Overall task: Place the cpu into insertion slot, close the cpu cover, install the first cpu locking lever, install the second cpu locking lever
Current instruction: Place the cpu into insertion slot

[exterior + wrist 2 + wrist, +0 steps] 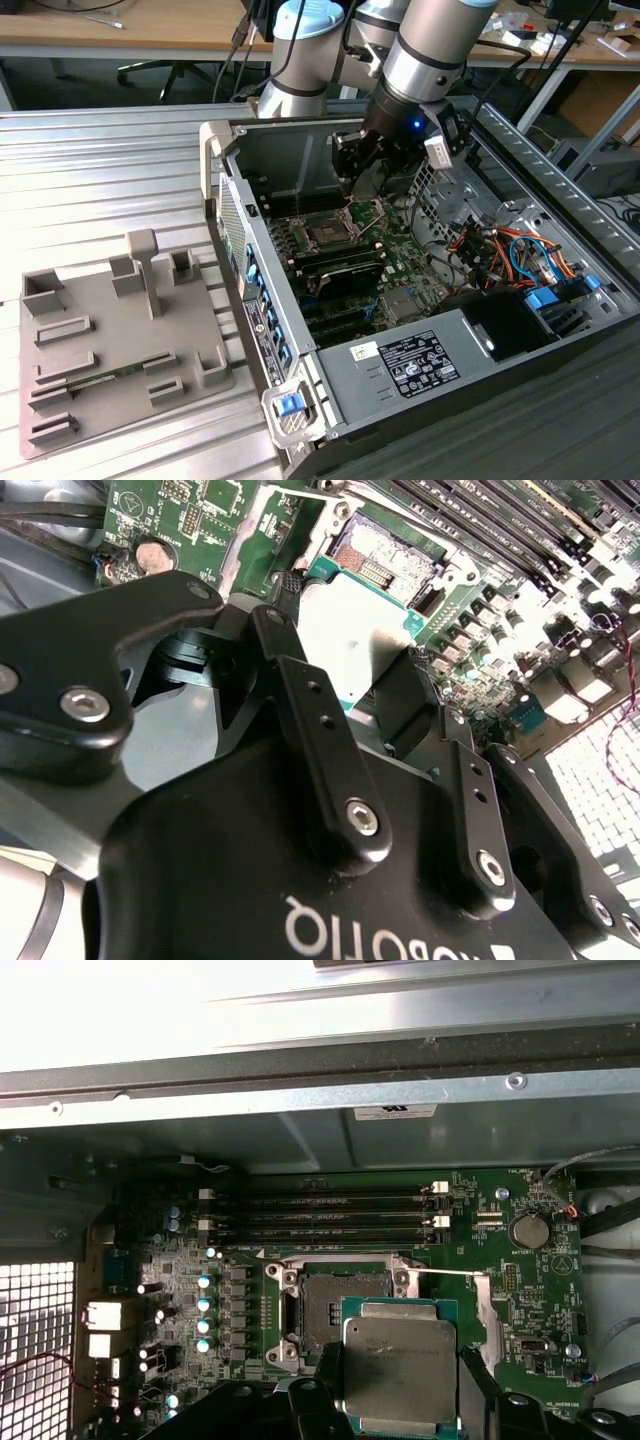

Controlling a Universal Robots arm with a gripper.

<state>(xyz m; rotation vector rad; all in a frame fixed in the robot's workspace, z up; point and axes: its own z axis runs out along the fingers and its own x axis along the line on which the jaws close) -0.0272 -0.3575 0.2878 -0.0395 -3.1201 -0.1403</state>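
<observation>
Between the fingers of the claw [400, 1385] sits the cpu [400, 1345], pinched by two edges, jaws no wider than the chip. Just past the claw lies the bare socket [335, 1310], its cpu cover [490, 1315] standing open alongside. Beyond run the memory slots [320, 1215]. Well off from the claw, a grey fixture [100, 340] rests on the ribbed table [100, 180].

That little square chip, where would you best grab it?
Probably by two opposite thin edges, coming from above: the cpu is flat, with its grey top facing up, near the open socket. The gripper holds it that way.
</observation>
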